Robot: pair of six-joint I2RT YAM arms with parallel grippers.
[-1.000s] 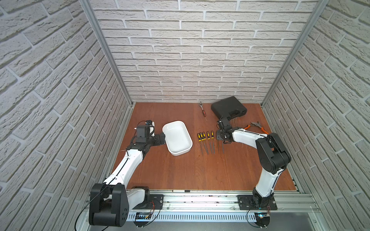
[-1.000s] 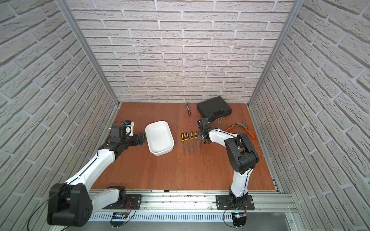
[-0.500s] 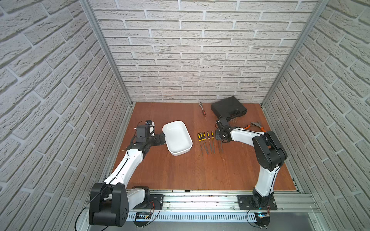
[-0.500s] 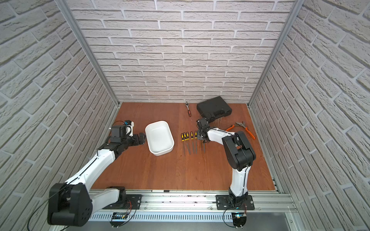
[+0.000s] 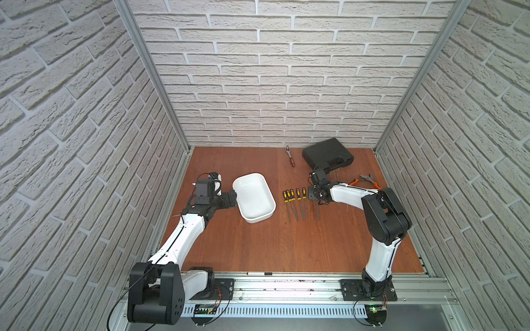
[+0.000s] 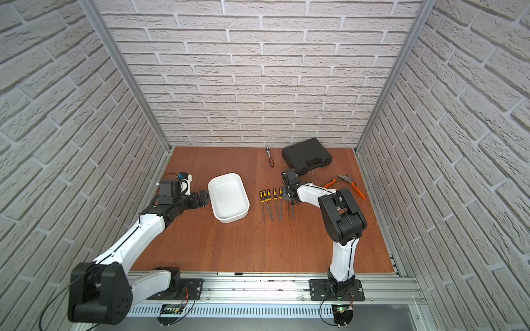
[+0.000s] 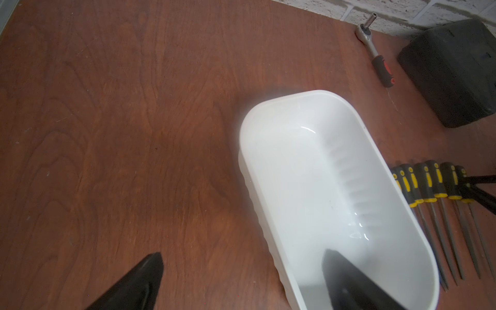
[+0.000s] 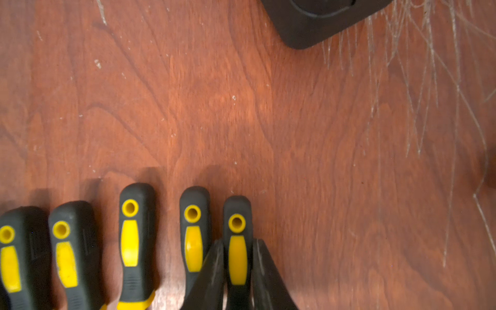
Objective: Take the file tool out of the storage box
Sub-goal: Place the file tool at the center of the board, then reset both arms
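Two arms work over the tabletop (image 5: 258, 243). The left arm (image 5: 186, 238) stretches from the near left corner, wrist tilted about halfway down, aimed at the long side of the storage box (image 5: 252, 197). The right arm (image 5: 384, 217) rises from the near right corner, folds at a high elbow, and runs its forearm low toward the middle.

The left fingers (image 7: 346, 279) are spread wide and grasp nothing; one hangs over the inside of the box, the other over bare wood.

The black case (image 5: 327, 154) lies at the far edge, right of the middle; the white box sits left of centre.

The pliers (image 5: 367, 180) lie near the right edge; a ratchet (image 5: 289, 156) lies by the far edge.

A row of files (image 5: 295, 200) lies on the tabletop beside the box, handles toward the far edge.

The right fingers (image 8: 212, 271) flank the handle of the end file (image 8: 237, 257), close against it; whether they press it I cannot tell.

In both top views the wrist hides that handle; in the right wrist view the blades are cut off.
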